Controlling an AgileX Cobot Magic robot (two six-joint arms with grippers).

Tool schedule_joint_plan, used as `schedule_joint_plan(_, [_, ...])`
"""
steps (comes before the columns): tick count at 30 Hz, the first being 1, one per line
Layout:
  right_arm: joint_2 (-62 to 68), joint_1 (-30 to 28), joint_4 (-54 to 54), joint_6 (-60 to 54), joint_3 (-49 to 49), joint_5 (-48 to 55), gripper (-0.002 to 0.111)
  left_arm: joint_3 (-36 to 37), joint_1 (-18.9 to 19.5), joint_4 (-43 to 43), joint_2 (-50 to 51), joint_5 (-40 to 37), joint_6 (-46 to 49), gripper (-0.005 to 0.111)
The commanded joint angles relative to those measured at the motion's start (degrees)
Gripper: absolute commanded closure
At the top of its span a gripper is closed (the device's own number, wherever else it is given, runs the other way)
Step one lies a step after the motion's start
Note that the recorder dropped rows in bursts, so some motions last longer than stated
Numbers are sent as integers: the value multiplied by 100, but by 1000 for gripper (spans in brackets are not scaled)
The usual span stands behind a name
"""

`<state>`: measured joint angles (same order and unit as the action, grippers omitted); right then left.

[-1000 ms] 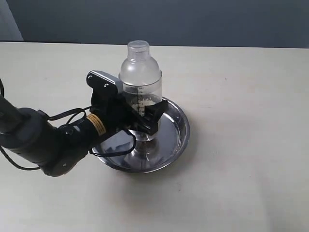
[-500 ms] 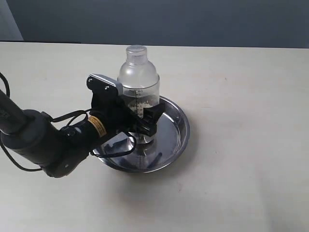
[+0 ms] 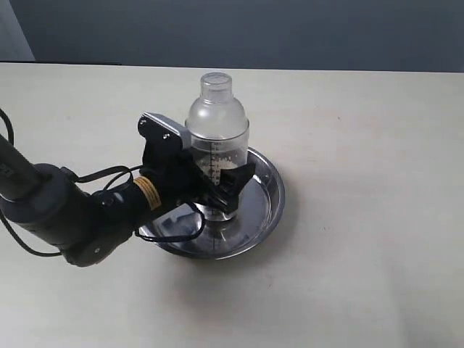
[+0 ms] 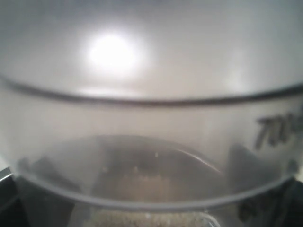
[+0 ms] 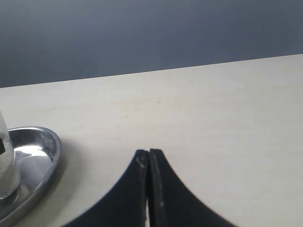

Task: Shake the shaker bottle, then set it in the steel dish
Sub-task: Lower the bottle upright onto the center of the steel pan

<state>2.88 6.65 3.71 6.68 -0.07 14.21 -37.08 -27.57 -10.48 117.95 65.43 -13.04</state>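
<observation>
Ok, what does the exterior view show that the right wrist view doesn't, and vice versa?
Exterior only: the left gripper, jaws gripping the shaker bottle at its printed scale, plus the bottle's dome and cap. Right wrist only: the right gripper, jaws shut and empty, over the table. Both: the steel dish rim and the bottle's lower part inside it.

Table (image 3: 362,254): bears the steel dish, near the middle of the exterior view.
Steel dish (image 3: 272,194): flat on the table, just right of the left arm (image 3: 65,214).
Shaker bottle (image 3: 217,138): upright within the dish's rim, near its centre; whether its base touches the dish cannot be told.
Left gripper (image 3: 216,183): reaches from the left across the dish's rim, a finger on each side of the bottle's lower body.
Right gripper (image 5: 149,165): above bare table, apart from the dish.
</observation>
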Motion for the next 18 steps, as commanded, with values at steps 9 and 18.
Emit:
schedule_joint_plan(9, [22, 12, -15, 0, 7, -65, 109, -8, 7, 98, 1, 197, 9, 5])
schedule_joint_plan(18, [22, 12, -15, 0, 7, -65, 109, -8, 7, -181, -10, 358, 9, 1])
